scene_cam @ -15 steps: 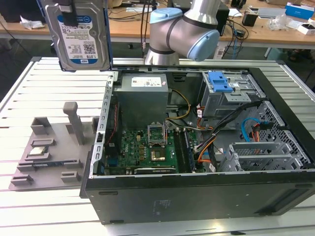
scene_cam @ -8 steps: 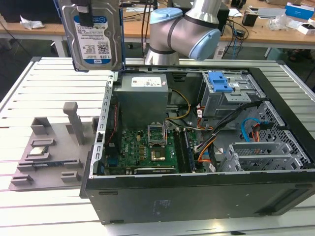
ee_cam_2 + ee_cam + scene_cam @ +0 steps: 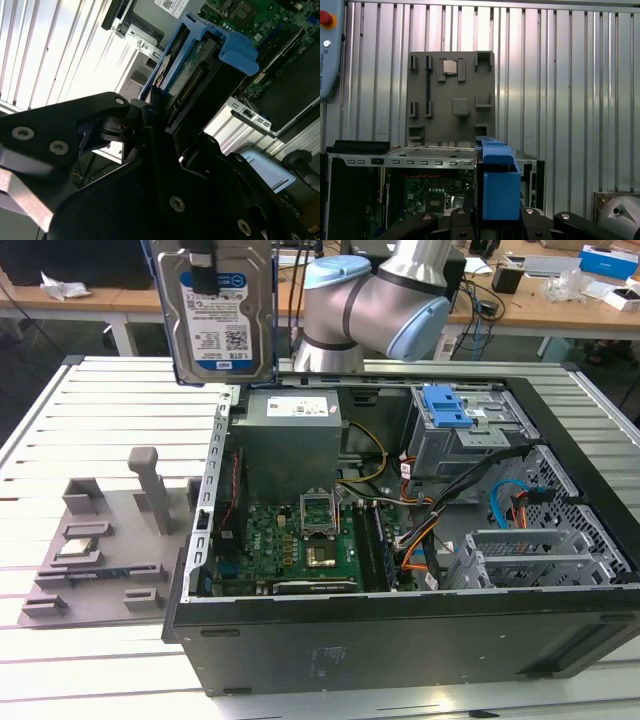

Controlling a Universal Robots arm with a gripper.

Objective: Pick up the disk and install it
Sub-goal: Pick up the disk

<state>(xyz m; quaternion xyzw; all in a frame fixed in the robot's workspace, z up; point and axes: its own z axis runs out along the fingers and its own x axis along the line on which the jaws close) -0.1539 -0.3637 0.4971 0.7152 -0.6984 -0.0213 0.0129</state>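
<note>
The disk (image 3: 215, 330) hangs upright in the air above the case's rear corner on the exterior view's left, silver with a white-and-blue label facing the camera. My gripper (image 3: 203, 275) is shut on its upper edge with a black finger down over the label. In the second wrist view the disk (image 3: 186, 82) is seen edge-on, blue rails along its sides, clamped by my gripper (image 3: 159, 117). In the first wrist view its blue rail (image 3: 500, 192) sticks out from my gripper (image 3: 492, 220), above the open computer case (image 3: 395, 161).
The open computer case (image 3: 400, 625) lies on the slatted metal table (image 3: 120, 410). Its grey drive cage with blue latch (image 3: 445, 405) sits at the far right inside. A grey fixture plate (image 3: 100, 540) beside the case carries a small silver chip (image 3: 80, 546). The arm's base (image 3: 375, 310) stands behind the case.
</note>
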